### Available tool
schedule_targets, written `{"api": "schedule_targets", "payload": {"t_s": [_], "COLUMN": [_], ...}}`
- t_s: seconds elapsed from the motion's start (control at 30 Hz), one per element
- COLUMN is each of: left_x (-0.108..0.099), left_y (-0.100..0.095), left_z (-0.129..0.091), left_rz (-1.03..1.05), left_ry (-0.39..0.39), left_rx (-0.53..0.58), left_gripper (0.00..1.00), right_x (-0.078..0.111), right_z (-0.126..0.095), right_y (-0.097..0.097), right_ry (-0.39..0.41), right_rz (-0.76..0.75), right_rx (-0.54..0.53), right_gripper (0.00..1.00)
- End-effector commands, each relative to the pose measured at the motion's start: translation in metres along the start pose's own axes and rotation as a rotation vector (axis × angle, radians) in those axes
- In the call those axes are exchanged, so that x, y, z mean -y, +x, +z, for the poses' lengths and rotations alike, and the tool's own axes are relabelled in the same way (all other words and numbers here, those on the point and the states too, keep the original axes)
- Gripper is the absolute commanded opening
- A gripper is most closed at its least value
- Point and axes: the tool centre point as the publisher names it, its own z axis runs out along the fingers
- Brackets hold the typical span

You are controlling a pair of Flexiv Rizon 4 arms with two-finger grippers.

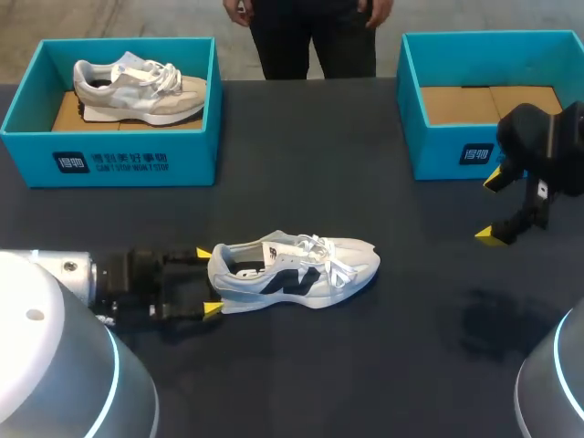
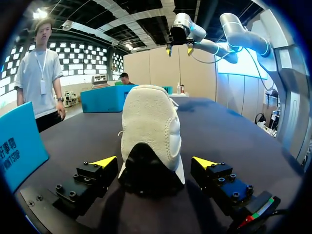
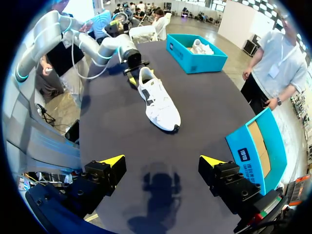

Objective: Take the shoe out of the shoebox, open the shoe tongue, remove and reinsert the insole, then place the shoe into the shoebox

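- The white shoe stands on its sole on the table, outside both boxes.
- The left gripper sits at the shoe's heel with its jaws apart. One finger flanks each side, and the left wrist view shows a gap on both sides, so nothing is gripped yet.
- The right gripper hangs well beyond the shoe's toe, jaws apart and empty.
- The empty shoebox stands past the shoe's toe and farther back. A second box, behind the shoe's heel end, holds a beige shoe.
- Risk: if one finger meets the heel before the other, the shoe will likely slide or swing on the smooth table, because nothing braces its toe.
- Risk: the heel collar looks soft, so a hard squeeze could fold it inward and pinch the opening the insole has to pass through.
- Risk: if the shoe is held by the heel alone, its toe may droop or twist once the right gripper pulls at the laces.
- Risk: the right gripper has a long way to travel, and a low approach could nudge the toe and skew the shoe.
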Motion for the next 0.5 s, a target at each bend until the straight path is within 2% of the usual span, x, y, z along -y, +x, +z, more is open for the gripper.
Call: {"api": "schedule_targets", "payload": {"t_s": [0.03, 0.5], "left_x": [-0.001, 0.002], "left_y": [-0.001, -0.014], "left_z": [0.011, 0.027], "left_rz": [-0.003, 0.002], "left_ry": [0.002, 0.003], "left_rx": [0.008, -0.011], "left_gripper": [1.00, 1.00], "right_x": [-0.001, -0.001], "right_z": [0.001, 0.001], "right_y": [-0.001, -0.001], "right_ry": [0.004, 0.004], "right_rz": [0.001, 0.001], "right_rx": [-0.002, -0.002], "right_gripper": [1.00, 1.00]}}
